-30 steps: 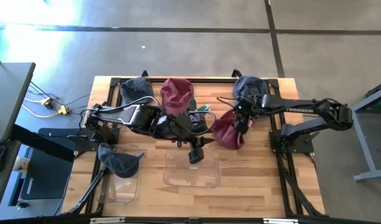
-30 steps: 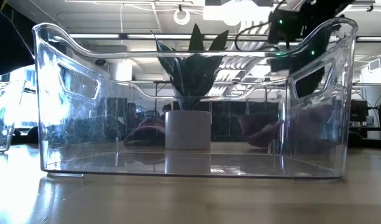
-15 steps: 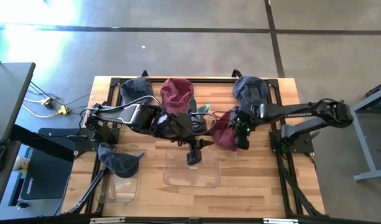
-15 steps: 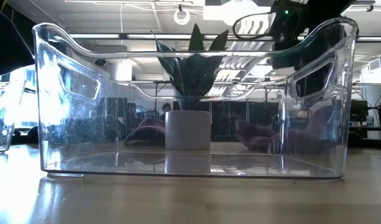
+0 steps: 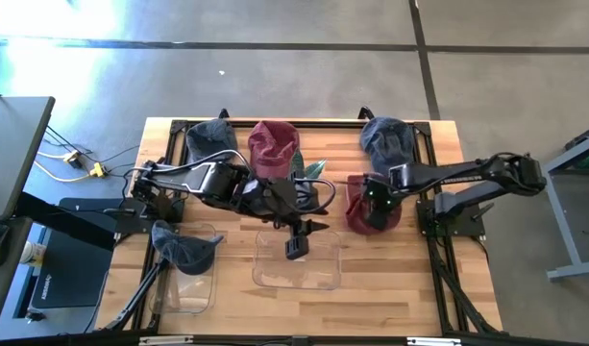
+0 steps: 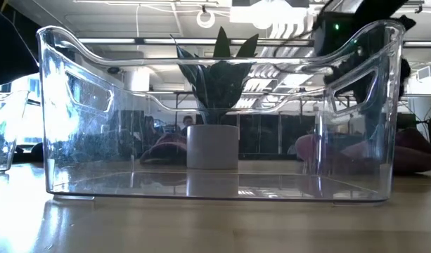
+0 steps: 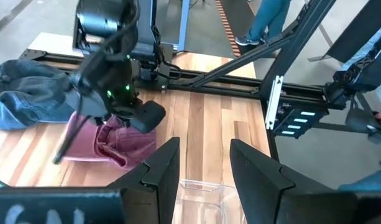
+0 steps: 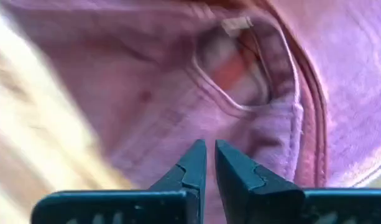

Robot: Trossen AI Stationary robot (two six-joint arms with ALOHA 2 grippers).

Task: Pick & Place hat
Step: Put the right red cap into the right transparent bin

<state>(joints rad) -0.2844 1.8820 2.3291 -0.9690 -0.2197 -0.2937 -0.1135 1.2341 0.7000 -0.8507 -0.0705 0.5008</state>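
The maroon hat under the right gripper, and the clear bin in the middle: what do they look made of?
The maroon hat looks like soft, matte woven cloth, probably cotton twill: stitched seams, a sewn-in label and limp folds show. The clear bin looks like rigid, glossy transparent plastic: the room shows through it and its rounded rims catch highlights. The right gripper is nearly closed on the hat's fabric.

The whole surface [image 5: 371,259] is seen from straight overhead. A clear bin [image 6: 215,116] fills the level, surface-height view, with the room seen behind it. The maroon hat [image 8: 178,93] is viewed at very close range just beyond the right gripper [image 8: 210,163]. That same hat [image 7: 112,143] is shared by the left wrist view, looking across from behind the left gripper [image 7: 204,163].
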